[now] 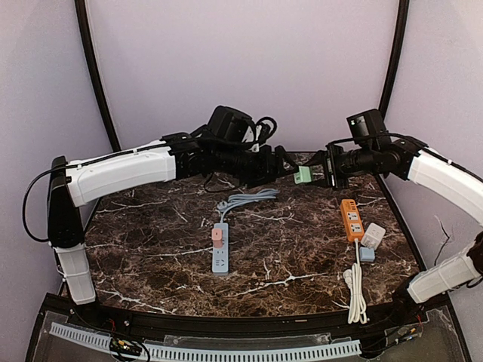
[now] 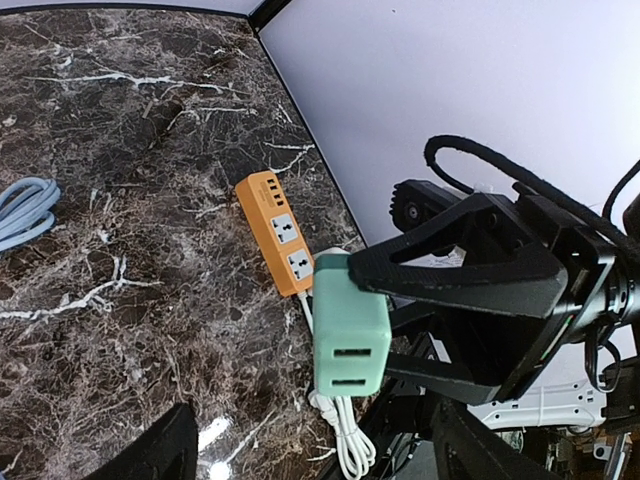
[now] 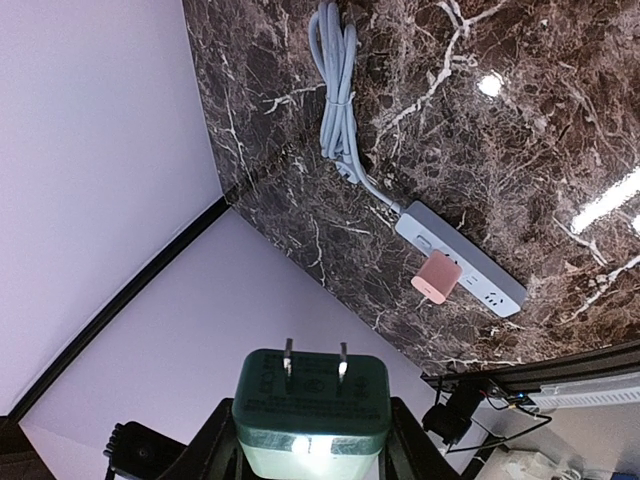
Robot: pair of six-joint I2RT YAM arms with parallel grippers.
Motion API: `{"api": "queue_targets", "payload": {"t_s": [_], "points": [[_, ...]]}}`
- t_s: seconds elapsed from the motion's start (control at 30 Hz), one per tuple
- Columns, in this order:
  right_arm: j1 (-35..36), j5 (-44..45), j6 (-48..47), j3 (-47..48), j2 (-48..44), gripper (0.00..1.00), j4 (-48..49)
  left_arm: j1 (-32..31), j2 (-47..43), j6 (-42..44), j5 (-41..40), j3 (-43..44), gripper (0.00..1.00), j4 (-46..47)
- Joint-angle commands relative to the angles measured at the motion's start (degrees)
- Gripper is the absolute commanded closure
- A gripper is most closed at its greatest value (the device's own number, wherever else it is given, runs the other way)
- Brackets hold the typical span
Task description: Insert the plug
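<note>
Dark veined marble counter (image 1: 287, 249), lilac walls (image 1: 249, 60). Right tool (image 1: 323, 175) closed on mint-green two-prong plug block (image 1: 303, 175), held aloft, upper centre of frame. Left tool (image 1: 285, 161) just beside it, spread wide, empty. Likely handover step. Next: close left tool on green plug, then let go with right tool.

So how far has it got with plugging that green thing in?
Done: the right claw has picked up the green plug, prongs bare. In hand: it holds the plug in mid-air, near the open left claw. Left: pushing it into a socket. It is in neither the blue strip nor the orange strip.
</note>
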Motion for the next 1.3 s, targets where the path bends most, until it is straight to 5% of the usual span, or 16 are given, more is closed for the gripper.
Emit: {"api": "queue_targets", "payload": {"t_s": [0.0, 1.1, 1.27], "points": [[1.62, -0.80, 1.90, 2.50, -0.78, 1.00, -0.58, -0.92, 0.60, -0.51, -0.15, 2.25, 0.20, 2.13], [3.28, -1.95, 2.87, 1.28, -2.69, 1.00, -0.12, -2.59, 5.63, -1.40, -1.49, 5.80, 0.56, 2.85], [3.29, -1.84, 3.51, 0.58, -3.00, 1.00, 0.38, -2.61, 5.97, -1.31, -1.27, 5.97, 0.70, 3.11]]}}
